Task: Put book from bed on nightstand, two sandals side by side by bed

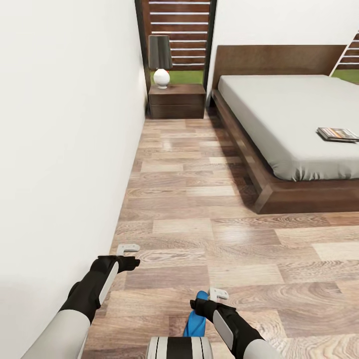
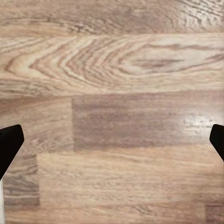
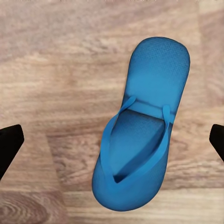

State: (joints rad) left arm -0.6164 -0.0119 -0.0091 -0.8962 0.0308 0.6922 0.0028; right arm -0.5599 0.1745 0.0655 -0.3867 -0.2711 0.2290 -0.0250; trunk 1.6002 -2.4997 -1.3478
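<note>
A blue sandal (image 1: 194,323) lies on the wood floor right below me, partly hidden by my right gripper (image 1: 218,293). In the right wrist view the sandal (image 3: 142,135) lies flat, strap side up, under the open right gripper (image 3: 112,144), whose fingers stand wide of it and do not touch it. My left gripper (image 1: 128,248) hangs open over bare floor near the wall, with nothing between its fingers (image 2: 9,144). The book (image 1: 338,133) lies on the bed (image 1: 289,109) near the mattress's foot end. The nightstand (image 1: 177,100) stands at the bed's head.
A white wall (image 1: 65,139) runs close along my left. A lamp (image 1: 160,60) with a dark shade stands on the nightstand, before a slatted window. A strip of plank floor (image 1: 189,189) runs between the wall and the bed frame (image 1: 249,164).
</note>
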